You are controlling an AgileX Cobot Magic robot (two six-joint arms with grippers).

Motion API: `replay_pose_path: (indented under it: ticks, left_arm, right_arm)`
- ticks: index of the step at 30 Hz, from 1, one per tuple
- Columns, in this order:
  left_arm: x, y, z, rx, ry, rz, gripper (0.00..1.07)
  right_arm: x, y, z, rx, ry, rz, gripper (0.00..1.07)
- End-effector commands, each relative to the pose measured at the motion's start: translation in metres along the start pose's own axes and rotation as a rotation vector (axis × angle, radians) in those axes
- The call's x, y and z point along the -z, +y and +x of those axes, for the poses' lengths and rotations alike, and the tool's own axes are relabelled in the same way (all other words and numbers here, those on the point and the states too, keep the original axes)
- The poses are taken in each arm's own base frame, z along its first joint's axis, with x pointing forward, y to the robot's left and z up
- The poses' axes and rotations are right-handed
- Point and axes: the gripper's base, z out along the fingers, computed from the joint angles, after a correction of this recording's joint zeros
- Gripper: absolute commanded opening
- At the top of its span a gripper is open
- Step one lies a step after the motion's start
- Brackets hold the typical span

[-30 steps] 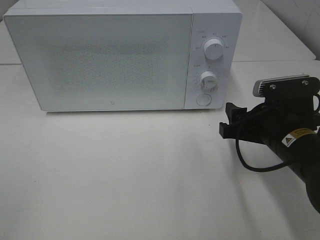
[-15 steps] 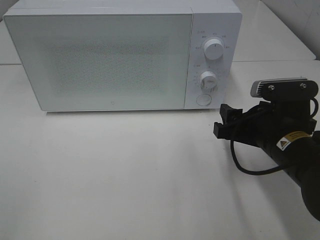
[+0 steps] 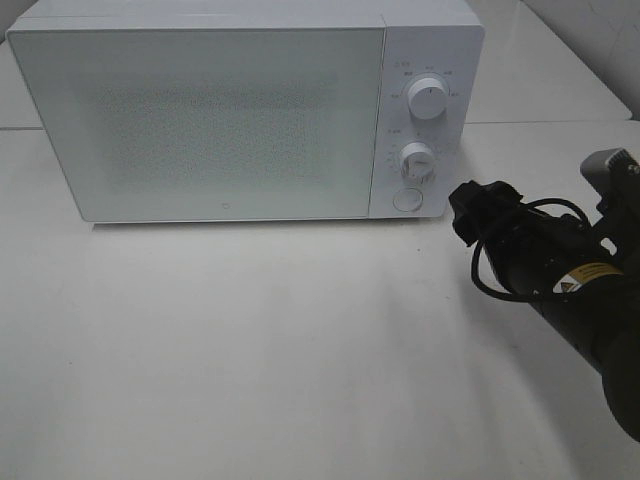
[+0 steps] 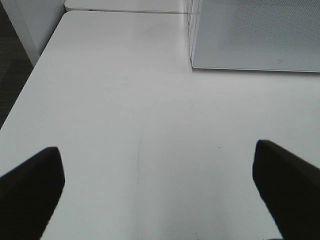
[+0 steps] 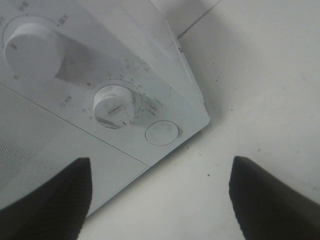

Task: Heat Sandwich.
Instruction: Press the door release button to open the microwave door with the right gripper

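The sandwich is out of view. The white microwave (image 3: 210, 120) stands at the back of the table with its door shut. My right gripper (image 3: 470, 212) is open and empty, just right of the control panel and level with the round door button (image 3: 406, 199). The right wrist view shows its two dark fingertips wide apart (image 5: 160, 200), facing the lower knob (image 5: 114, 106) and the button (image 5: 161, 133). My left gripper (image 4: 160, 195) is open and empty over bare table, left of the microwave's front corner (image 4: 192, 62). The exterior high view does not show it.
The panel has an upper knob (image 3: 428, 101) and a lower knob (image 3: 417, 160). The right arm's black cable (image 3: 490, 285) loops under its wrist. The white table (image 3: 250, 350) stretches in front of the microwave. The table's left edge (image 4: 30, 75) drops to a dark floor.
My right wrist has rolled, swinging its camera housing to the right, and the gripper has risen slightly toward the control panel. The microwave has not changed.
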Motion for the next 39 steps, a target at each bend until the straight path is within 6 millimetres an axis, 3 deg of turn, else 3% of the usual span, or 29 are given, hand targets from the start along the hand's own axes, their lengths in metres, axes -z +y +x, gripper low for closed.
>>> replay_pose_path:
  ticks: [1, 4, 10, 14, 16, 18, 20, 22, 34, 39]
  left_arm:
    - [0.001, 0.000, 0.001, 0.002, -0.006, -0.002, 0.98]
    - [0.001, 0.000, 0.001, 0.002, -0.006, -0.002, 0.98]
    - [0.001, 0.000, 0.001, 0.002, -0.006, -0.002, 0.98]
    - [0.001, 0.000, 0.001, 0.002, -0.006, -0.002, 0.98]
    - [0.001, 0.000, 0.001, 0.002, -0.006, -0.002, 0.98]
    - [0.001, 0.000, 0.001, 0.002, -0.006, -0.002, 0.98]
    - [0.001, 0.000, 0.001, 0.002, -0.006, -0.002, 0.98]
    - [0.001, 0.000, 0.001, 0.002, -0.006, -0.002, 0.98]
    - [0.001, 0.000, 0.001, 0.002, -0.006, -0.002, 0.98]
    - [0.001, 0.000, 0.001, 0.002, -0.006, -0.002, 0.98]
  right_arm:
    - [-0.001, 0.003, -0.001, -0.218, -0.007, -0.015, 0.72]
    - [-0.001, 0.003, -0.001, -0.437, -0.003, -0.017, 0.69]
    - [-0.001, 0.003, 0.000, -0.593, -0.001, -0.018, 0.61]
    - [-0.001, 0.003, 0.000, -0.664, 0.003, -0.013, 0.50]
    - [-0.001, 0.002, 0.001, -0.688, 0.012, 0.005, 0.41]
    - [-0.001, 0.000, 0.002, -0.726, 0.012, 0.033, 0.24]
    - [-0.001, -0.001, 0.002, -0.743, 0.012, 0.039, 0.18]
    - [-0.001, -0.002, 0.003, -0.775, 0.015, 0.055, 0.00]
    - [-0.002, -0.002, 0.004, -0.782, 0.024, 0.071, 0.00]
    - [-0.012, -0.001, 0.011, -0.781, 0.032, 0.080, 0.00]
